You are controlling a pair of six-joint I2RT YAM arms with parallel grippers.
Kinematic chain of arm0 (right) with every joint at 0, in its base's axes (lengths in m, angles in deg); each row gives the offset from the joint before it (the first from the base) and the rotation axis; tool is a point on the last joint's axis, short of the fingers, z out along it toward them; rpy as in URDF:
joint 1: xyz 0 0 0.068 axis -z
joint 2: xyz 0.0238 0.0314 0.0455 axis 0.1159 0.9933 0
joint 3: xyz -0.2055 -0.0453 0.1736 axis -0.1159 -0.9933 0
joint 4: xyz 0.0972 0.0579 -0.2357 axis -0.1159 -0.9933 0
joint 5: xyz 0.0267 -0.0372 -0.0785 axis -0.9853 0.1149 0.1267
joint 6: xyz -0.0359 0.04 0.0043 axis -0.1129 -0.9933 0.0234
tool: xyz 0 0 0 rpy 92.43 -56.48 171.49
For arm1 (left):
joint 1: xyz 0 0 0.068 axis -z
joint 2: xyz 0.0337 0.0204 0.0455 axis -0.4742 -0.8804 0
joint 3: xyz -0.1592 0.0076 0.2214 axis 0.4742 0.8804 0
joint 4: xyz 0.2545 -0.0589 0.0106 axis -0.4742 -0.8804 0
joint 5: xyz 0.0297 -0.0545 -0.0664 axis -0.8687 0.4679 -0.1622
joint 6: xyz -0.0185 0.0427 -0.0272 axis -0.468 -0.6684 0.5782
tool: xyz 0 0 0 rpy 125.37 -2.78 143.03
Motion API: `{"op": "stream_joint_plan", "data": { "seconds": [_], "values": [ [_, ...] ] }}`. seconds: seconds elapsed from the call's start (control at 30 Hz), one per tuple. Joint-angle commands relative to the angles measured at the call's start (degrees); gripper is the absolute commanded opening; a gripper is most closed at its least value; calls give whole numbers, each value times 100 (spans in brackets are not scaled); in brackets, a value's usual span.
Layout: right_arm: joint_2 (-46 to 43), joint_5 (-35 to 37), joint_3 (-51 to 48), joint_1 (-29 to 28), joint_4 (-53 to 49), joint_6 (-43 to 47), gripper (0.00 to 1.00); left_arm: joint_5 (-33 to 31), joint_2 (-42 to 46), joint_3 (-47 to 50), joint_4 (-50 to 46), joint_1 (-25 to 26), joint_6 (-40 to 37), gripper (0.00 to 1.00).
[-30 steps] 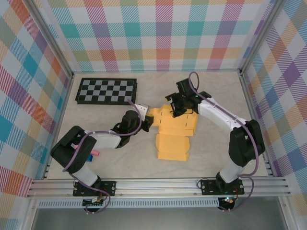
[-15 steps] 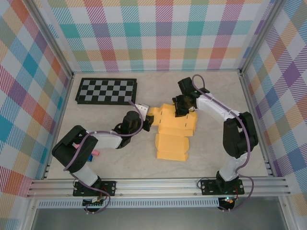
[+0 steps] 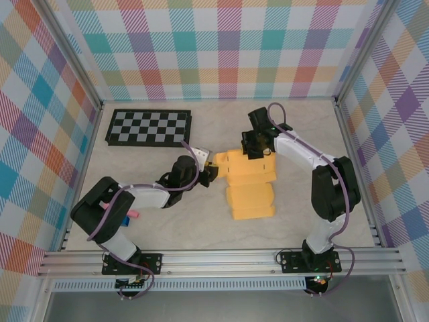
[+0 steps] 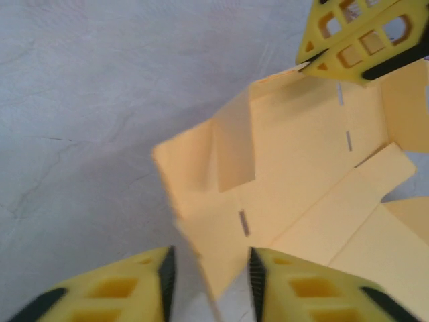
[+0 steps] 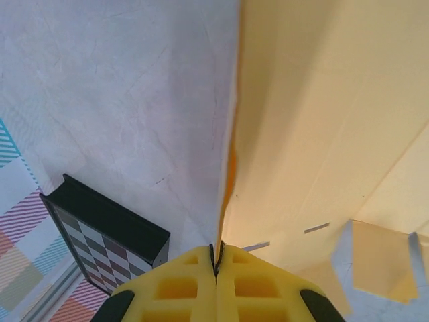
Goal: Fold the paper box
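Observation:
The paper box (image 3: pixel 249 188) is a yellow-orange die-cut sheet lying mid-table, partly creased, with flaps and slots. My right gripper (image 3: pixel 252 151) is at its far edge; in the right wrist view the gripper (image 5: pixel 216 251) is shut on the thin edge of the paper box (image 5: pixel 322 121), which is lifted off the table. My left gripper (image 3: pixel 212 174) is at the sheet's left corner. In the left wrist view that gripper (image 4: pixel 210 268) is open, and a corner of the paper box (image 4: pixel 295 181) lies loose between the pads. The right gripper's fingers (image 4: pixel 362 40) show at the top right.
A black-and-grey checkerboard (image 3: pixel 149 127) lies at the back left, and its corner (image 5: pixel 100 235) shows in the right wrist view. A small pink thing (image 3: pixel 133 214) lies beside the left arm. Plaid walls and metal rails close in the table (image 3: pixel 301 221).
The right gripper shut on the sheet's far edge. The left gripper opened and let go of the left corner. The sheet slid a little to the right and turned slightly.

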Motion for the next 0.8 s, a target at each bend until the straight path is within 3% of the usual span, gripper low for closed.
{"op": "stream_joint_plan", "data": {
  "seconds": [0.0, 0.1, 0.27, 0.43, 0.6, 0.77],
  "values": [
    [-21, 113, -87, 15, 285, 473, 0, 188, 625, -15, -364, 2, 99, 49],
    [-107, 186, -286, 15, 662, 850, 0, 90, 1078, -14, -771, -120, 164, 60],
    [-355, 86, -825, 51, 1882, 2057, 0, 142, 1552, -5, -1248, -627, 251, 62],
    [-678, -651, -1750, 81, 3712, 3345, 0, 1110, 1566, -54, -1736, -1398, -259, 64],
    [-700, -1636, -2619, 239, 5340, 3653, 0, 1891, 1235, -12, -1667, -1458, -1188, 65],
    [-404, -2540, -2951, 355, 6683, 3369, 0, 2141, 874, 197, -1222, -1133, -1709, 67]
  ]
}}
